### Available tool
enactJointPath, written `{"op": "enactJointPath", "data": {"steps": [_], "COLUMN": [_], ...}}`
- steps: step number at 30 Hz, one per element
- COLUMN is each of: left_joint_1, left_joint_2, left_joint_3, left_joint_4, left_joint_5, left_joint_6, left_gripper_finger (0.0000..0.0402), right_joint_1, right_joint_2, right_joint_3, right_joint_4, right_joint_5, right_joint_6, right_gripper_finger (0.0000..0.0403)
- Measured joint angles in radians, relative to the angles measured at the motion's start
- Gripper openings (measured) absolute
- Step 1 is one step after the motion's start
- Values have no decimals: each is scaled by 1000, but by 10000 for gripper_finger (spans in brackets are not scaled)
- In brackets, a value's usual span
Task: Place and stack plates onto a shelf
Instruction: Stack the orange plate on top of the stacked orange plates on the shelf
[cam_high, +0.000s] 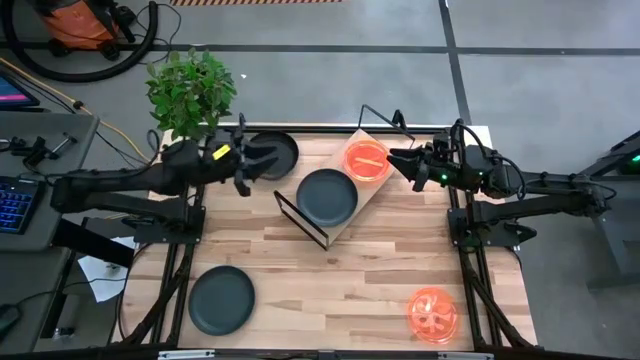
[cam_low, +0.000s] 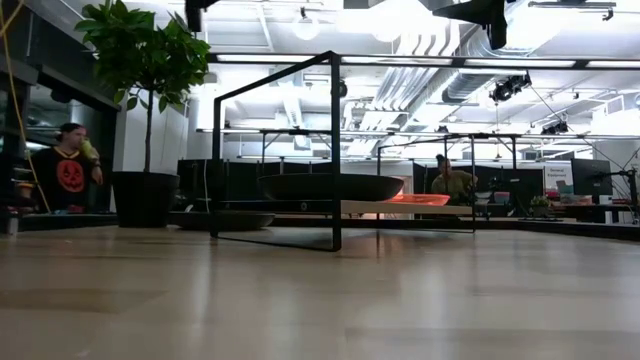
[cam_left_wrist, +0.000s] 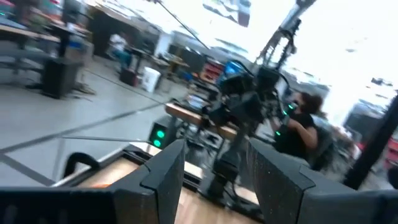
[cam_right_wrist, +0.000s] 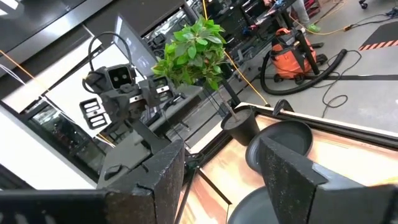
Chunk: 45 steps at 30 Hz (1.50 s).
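The shelf (cam_high: 340, 205) stands slantwise at the table's middle, a wooden board on a black wire frame (cam_low: 335, 150). On it lie a dark grey plate (cam_high: 327, 197) and an orange plate (cam_high: 367, 160). Another dark grey plate (cam_high: 275, 155) rests on the table by the far edge, a third (cam_high: 222, 300) near the left corner, and an orange plate (cam_high: 433, 313) near the right. My left gripper (cam_high: 258, 163) hangs open, raised over the far dark plate's left rim. My right gripper (cam_high: 395, 160) is open and raised just right of the shelf's orange plate.
A potted plant (cam_high: 190, 90) stands at the far left corner, its dark pot (cam_low: 145, 198) left of the far plate. The shelf's wire loops (cam_high: 385, 120) stick out past both ends. Bare wood lies along the near middle (cam_high: 330, 290). People show in the room beyond.
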Motion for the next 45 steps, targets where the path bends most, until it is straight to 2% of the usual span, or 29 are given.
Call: {"op": "enactJointPath", "data": {"steps": [7,10,13,17,19,21,25,28,34,40,45], "left_joint_1": [-1,0,0,0,0,0,0,0,0,0,0], "left_joint_2": [-23,-22,-19,-19,-19,-19,-19,-19,-19,-19,-19], "left_joint_3": [-6,-6,-6,-6,-6,-6,-6,-6,-6,-6,-6], "left_joint_4": [-5,-6,-8,-8,-7,-7,-7,-7,-7,-7,-7], "left_joint_5": [-17,-17,-17,-11,-11,-11,-10,-10,-10,-10,-10], "left_joint_6": [20,35,35,35,35,35,35,35,35,35,34], "left_gripper_finger": [162,162,162,162,162,162,162,162,162,162,162], "right_joint_1": [0,0,0,26,76,154,338,461,634,740,793], "right_joint_2": [0,0,0,12,31,58,135,205,328,361,358], "right_joint_3": [0,0,0,0,0,0,0,0,-1,-187,-258], "right_joint_4": [0,-25,-107,-316,-478,-649,-937,-1050,-996,-629,-553], "right_joint_5": [0,-30,-131,-363,-488,-552,-562,-579,-639,-685,-653], "right_joint_6": [3,56,152,343,425,489,568,621,670,876,982], "right_gripper_finger": [188,188,188,188,188,188,188,188,188,188,188]}}
